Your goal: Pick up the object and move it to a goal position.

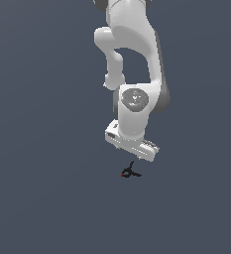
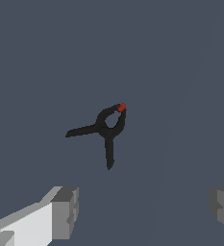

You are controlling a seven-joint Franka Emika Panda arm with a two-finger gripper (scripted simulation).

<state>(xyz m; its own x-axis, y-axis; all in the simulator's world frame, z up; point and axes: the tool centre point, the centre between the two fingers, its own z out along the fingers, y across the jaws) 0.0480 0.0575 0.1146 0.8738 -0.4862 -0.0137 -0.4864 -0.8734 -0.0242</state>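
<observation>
So far you had nothing grasped: the gripper [image 2: 142, 211] hung with jaws spread wide, and the object [image 2: 105, 130] (a tiny black clamp) lay on the floor just below, still awaiting pickup.

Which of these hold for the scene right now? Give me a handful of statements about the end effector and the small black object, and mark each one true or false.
1. The end effector is open, its fingers wide apart. True.
2. The black object is clamped between the fingers. False: it lies free on the grey surface, touched by neither finger.
3. The object carries a small red spot at one tip. True.
4. The object has four long prongs of equal length. False: the wrist view shows two straight prongs and a short curved loop ending at the red tip.
5. In the exterior view the object lies just below the end effector. True.
</observation>
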